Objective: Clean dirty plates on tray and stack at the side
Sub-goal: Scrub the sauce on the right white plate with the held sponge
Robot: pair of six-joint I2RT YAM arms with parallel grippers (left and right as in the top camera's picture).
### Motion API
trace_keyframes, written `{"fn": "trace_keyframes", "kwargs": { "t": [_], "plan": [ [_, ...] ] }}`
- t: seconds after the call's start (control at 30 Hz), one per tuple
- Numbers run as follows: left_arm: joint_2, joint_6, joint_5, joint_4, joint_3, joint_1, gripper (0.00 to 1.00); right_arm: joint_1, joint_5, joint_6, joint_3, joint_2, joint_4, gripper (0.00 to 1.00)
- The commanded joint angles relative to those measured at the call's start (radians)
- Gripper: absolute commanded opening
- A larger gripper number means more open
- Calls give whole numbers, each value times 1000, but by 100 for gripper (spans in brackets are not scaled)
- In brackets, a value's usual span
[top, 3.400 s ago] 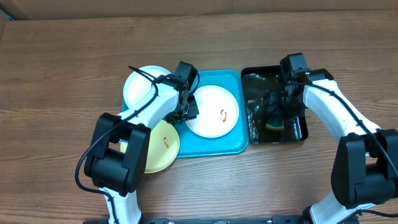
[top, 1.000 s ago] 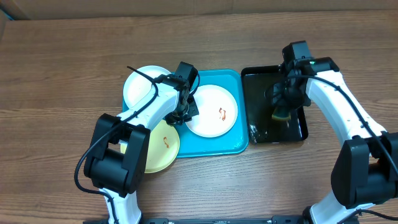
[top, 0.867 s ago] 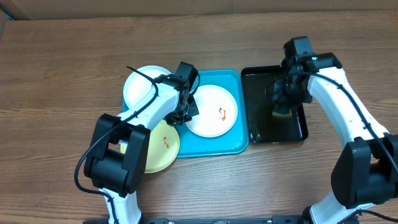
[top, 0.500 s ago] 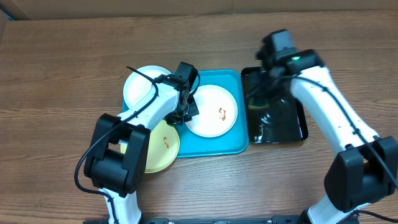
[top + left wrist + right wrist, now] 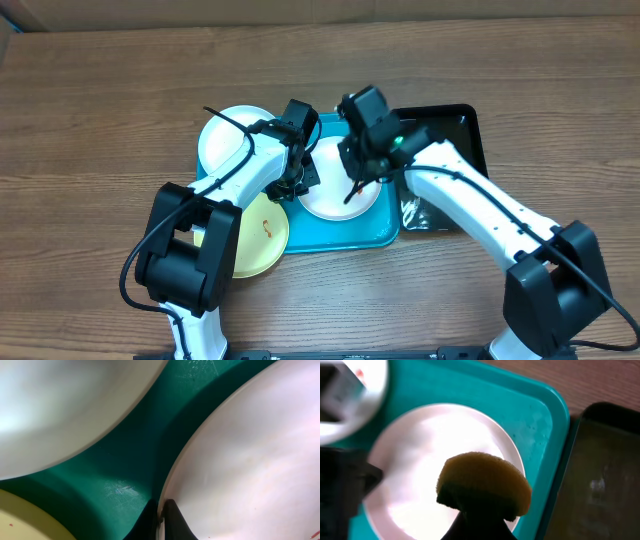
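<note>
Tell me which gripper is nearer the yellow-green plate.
Left. The left gripper grips the middle white plate beside the yellow-green plate; the right gripper holds a sponge above that white plate, farther off.

Left arm [image 5: 235, 185] comes up from 7 o'clock, left gripper [image 5: 161, 519] pinched tight on the white plate [image 5: 325, 202] rim. Right arm [image 5: 480, 210] stretches from 5 o'clock toward 11, right gripper [image 5: 360, 172] pointing down, clamped on a sponge [image 5: 485, 485].
</note>
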Motion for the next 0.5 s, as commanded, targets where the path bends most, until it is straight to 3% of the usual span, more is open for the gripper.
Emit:
{"fn": "trace_keyframes", "kwargs": {
  "t": [0.0,0.47],
  "plan": [
    [29,-17,-58,-16,-28,-6,4,-1,74,-29,-52,18,48,4],
    [29,-17,-58,-19,-28,-6,4,-10,79,-29,-143,94,179,4]
  ]
}}
